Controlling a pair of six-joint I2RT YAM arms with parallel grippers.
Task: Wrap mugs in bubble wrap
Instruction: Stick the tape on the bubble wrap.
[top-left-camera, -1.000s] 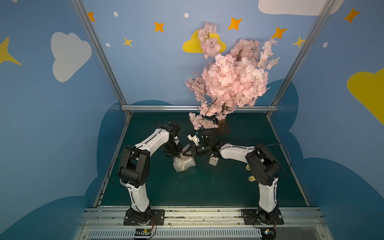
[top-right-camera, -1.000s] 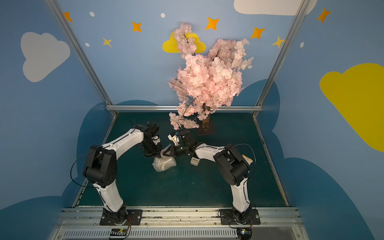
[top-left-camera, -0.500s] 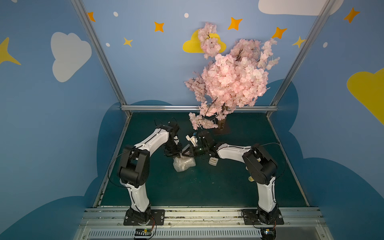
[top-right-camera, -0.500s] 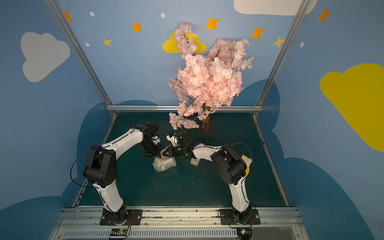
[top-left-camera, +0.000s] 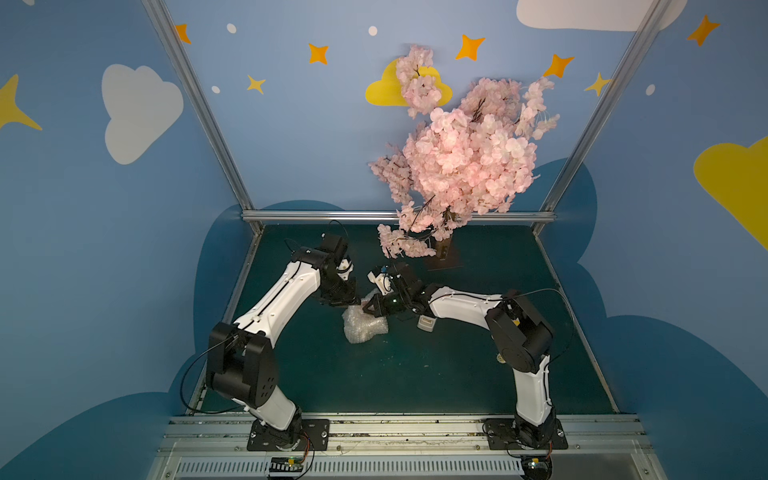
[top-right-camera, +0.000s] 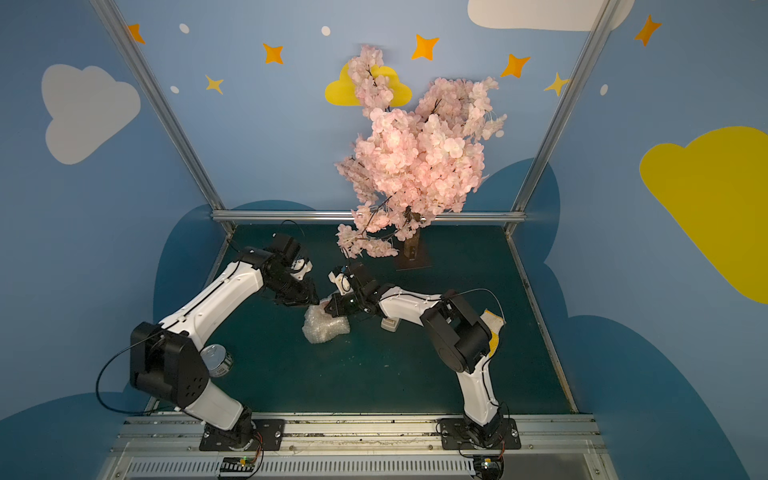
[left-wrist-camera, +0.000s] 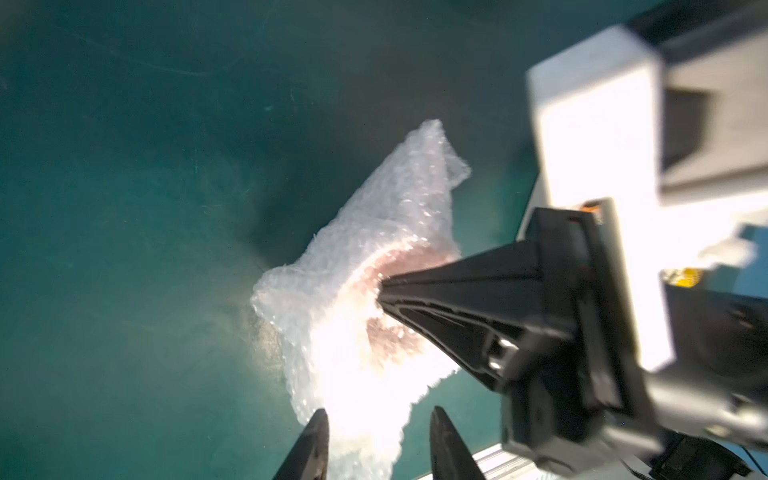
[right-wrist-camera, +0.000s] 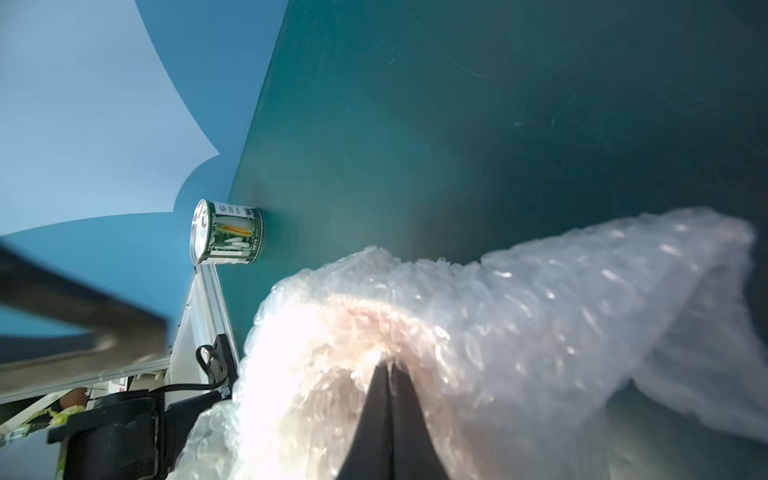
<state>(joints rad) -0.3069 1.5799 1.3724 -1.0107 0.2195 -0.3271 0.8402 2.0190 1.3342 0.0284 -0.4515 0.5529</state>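
The bubble wrap (top-left-camera: 365, 328) (top-right-camera: 325, 326) lies bunched in a lump on the green table, between my two arms. The mug is bundled inside it; only a reddish tint (left-wrist-camera: 395, 338) (right-wrist-camera: 365, 316) shows through the plastic. My right gripper (right-wrist-camera: 386, 362) (top-left-camera: 370, 307) is shut, pinching a fold at the top of the bubble wrap (right-wrist-camera: 519, 299). My left gripper (left-wrist-camera: 379, 415) (top-left-camera: 347, 300) hovers at the lump's far-left side with its jaws apart. The bubble wrap (left-wrist-camera: 374, 232) lies just beyond its fingertips (left-wrist-camera: 318, 419) and looks free of them.
A cream tape dispenser (top-left-camera: 426, 323) (top-right-camera: 390, 324) sits just right of the lump, under my right forearm. A tin can (top-right-camera: 216, 360) (right-wrist-camera: 226, 232) stands by the left arm's base. A blossom tree (top-left-camera: 444, 249) stands at the back, and a yellow glove (top-right-camera: 492, 328) lies at the right.
My left gripper's jaws have parted and come off the bubble wrap. The right gripper has stayed shut on the wrap.
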